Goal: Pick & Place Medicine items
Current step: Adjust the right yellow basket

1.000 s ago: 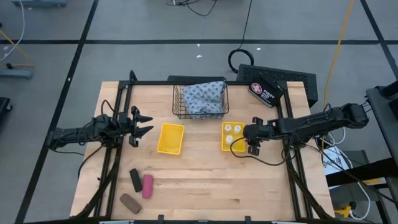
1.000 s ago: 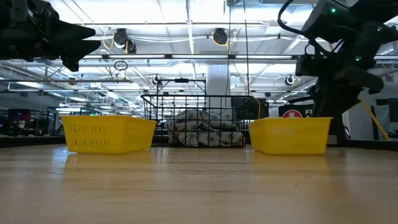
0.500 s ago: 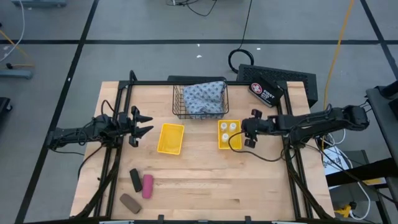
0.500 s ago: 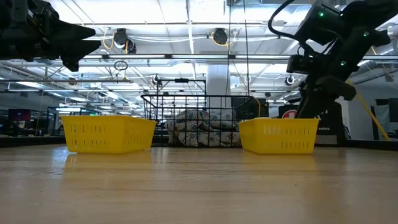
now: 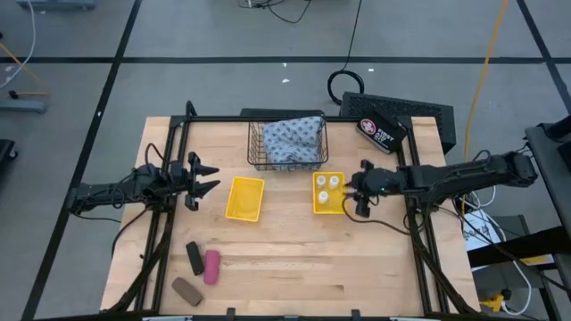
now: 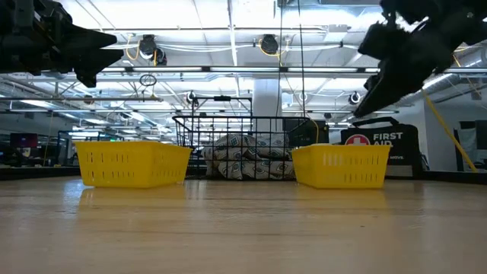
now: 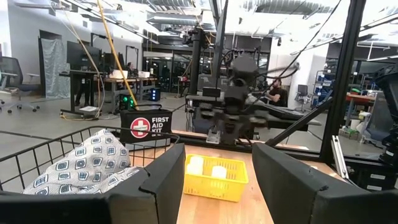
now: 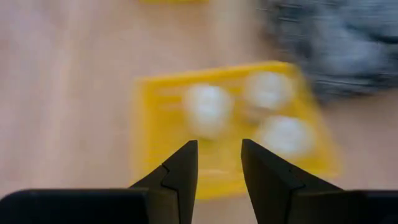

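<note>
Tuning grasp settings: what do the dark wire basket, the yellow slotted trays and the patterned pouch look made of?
Dark wire basket: thin dark wire grid, probably coated metal; rigid and see-through.
Yellow slotted trays: moulded plastic by the look, opaque with slotted walls.
Blue-grey patterned soft pouch: printed fabric, matte; it slumps and creases in the basket.
Three white round bottles: likely plastic, too small to confirm.

Pouch (image 5: 293, 139) in the basket (image 5: 256, 153), bottles (image 5: 327, 187) in the right tray (image 5: 318, 208), three oblong pieces (image 5: 198, 267) near the front-left corner.
</note>
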### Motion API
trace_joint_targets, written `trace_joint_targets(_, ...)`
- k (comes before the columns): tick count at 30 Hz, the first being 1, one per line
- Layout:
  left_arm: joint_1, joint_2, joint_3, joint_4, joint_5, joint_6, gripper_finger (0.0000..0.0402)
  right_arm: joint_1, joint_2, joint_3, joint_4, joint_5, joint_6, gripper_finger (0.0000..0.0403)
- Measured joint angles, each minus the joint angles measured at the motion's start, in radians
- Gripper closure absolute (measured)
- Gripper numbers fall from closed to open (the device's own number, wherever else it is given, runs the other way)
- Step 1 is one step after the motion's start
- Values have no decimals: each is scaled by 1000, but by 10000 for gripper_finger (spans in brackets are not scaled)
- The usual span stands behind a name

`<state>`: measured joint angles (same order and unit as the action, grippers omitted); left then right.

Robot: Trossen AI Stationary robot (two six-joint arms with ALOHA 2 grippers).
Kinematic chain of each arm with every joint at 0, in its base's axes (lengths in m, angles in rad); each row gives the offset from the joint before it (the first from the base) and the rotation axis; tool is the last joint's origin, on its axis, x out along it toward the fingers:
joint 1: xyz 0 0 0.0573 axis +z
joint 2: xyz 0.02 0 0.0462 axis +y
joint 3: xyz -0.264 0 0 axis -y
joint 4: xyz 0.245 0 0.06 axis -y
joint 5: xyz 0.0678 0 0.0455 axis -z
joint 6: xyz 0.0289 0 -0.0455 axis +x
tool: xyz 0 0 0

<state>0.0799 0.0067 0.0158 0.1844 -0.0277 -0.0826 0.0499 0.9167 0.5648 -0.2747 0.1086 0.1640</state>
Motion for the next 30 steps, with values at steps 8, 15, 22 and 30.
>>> trace_joint_targets(8,0,0,0,0,0,0,204,199,160,0,177,-136,96,289)
trace_joint_targets(15,0,0,0,0,0,0,204,247,335,0,235,-88,92,289)
trace_joint_targets(22,0,0,0,0,0,0,204,244,396,0,241,92,69,289)
trace_joint_targets(30,0,0,0,0,0,0,204,244,396,0,256,107,59,289)
